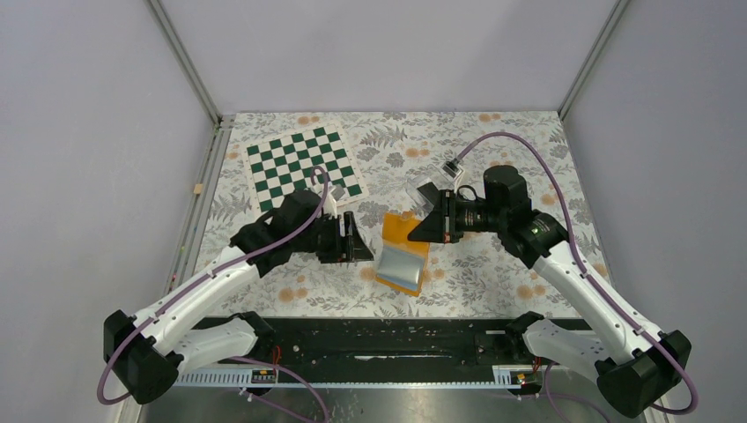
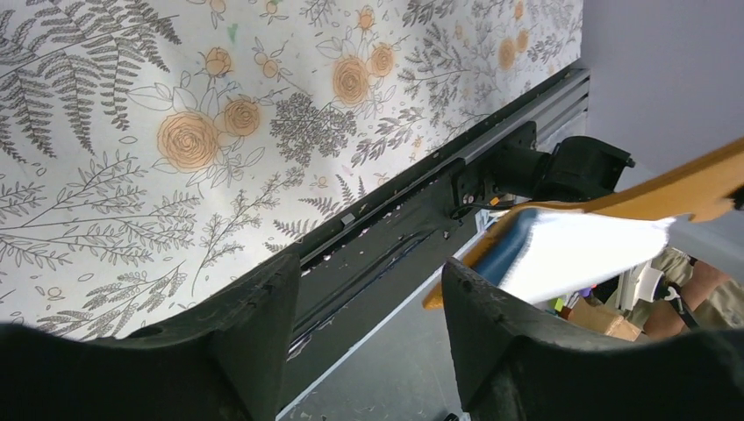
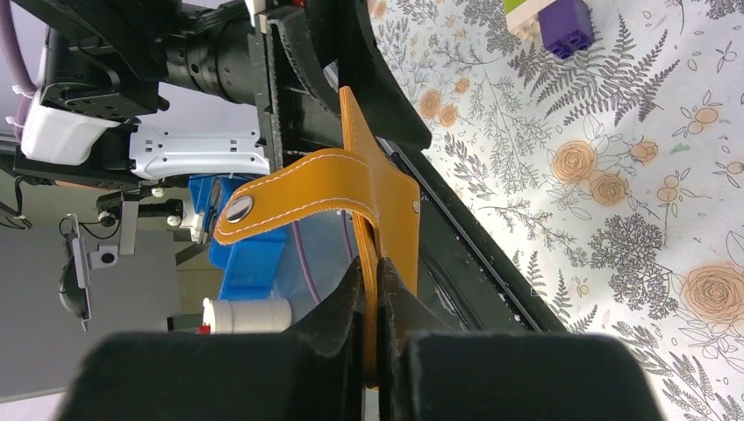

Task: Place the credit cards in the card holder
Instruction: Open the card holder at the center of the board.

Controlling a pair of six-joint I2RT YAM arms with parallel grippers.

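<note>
Hanging open above the counter, the wallet is pinched at its orange edge by the right end effector; the left end effector, fingers spread, sits just beside it.

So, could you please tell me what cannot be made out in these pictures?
- Credit cards: none shows in any view; the card holder's pockets are glared out from the top, so their contents cannot be told.
- Left wrist: the card holder runs off the right edge, past the open left gripper.
- Right wrist: the right gripper covers the card holder's lower edge; a purple block is cut by the top edge.
</note>
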